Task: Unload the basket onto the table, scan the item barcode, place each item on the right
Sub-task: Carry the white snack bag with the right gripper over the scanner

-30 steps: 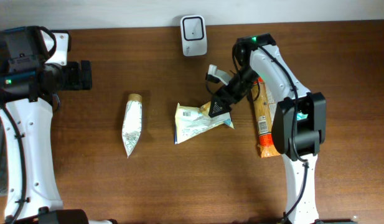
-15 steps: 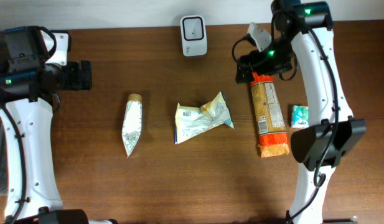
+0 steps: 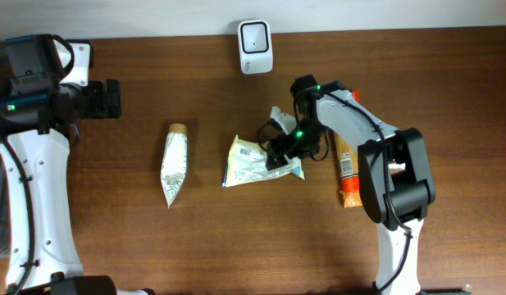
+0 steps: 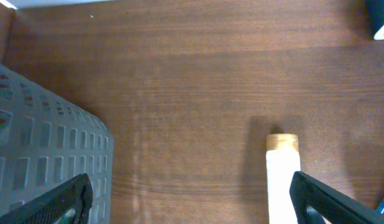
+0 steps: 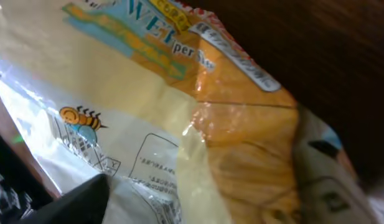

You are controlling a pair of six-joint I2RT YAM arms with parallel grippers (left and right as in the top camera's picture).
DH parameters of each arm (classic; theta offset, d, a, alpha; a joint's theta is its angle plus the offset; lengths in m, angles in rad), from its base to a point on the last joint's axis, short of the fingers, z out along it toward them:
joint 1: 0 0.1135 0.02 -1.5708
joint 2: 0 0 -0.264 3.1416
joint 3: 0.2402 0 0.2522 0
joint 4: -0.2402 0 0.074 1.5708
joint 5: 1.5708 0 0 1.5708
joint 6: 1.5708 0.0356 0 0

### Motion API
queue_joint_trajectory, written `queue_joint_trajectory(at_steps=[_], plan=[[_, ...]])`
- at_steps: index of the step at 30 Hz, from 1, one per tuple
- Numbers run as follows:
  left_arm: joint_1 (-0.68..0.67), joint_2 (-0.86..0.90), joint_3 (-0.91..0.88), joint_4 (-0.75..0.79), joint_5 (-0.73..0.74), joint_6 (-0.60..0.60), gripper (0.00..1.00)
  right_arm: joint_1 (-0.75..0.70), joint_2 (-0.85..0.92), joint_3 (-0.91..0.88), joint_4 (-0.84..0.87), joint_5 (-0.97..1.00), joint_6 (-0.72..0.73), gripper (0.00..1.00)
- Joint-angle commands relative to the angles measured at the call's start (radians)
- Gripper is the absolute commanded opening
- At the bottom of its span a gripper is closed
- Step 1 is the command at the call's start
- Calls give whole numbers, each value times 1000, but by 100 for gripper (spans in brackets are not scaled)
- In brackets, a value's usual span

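A crumpled yellow-and-white snack packet lies mid-table, printed side up. My right gripper is down on its right end. In the right wrist view the packet fills the frame and sits between the jaws, with one dark finger at its left; the jaws stand open around it. The white barcode scanner stands at the table's back edge. My left gripper hovers open at the far left; its wrist view shows bare wood between the fingers.
A white pouch with a tan cap lies left of the packet, seen also as the pouch in the left wrist view. A long orange packet lies to the right. A grey perforated basket sits at the table's left.
The right arm swung from the back right, near the orange packet, down onto the crumpled packet, which slid slightly left. Its jaws narrowed a little. The left arm stayed put.
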Motion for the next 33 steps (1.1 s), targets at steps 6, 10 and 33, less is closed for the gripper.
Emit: queue_joint_trajectory(at_steps=[6,10,33], plan=[[3,0,2,1,11,16,99,4,-14,21,36,-134,39,4],[3,0,2,1,11,16,99,4,-86,191,-55,-191,39,4],[3,0,2,1,11,16,99,-141,-252,583,9,385,251,4]])
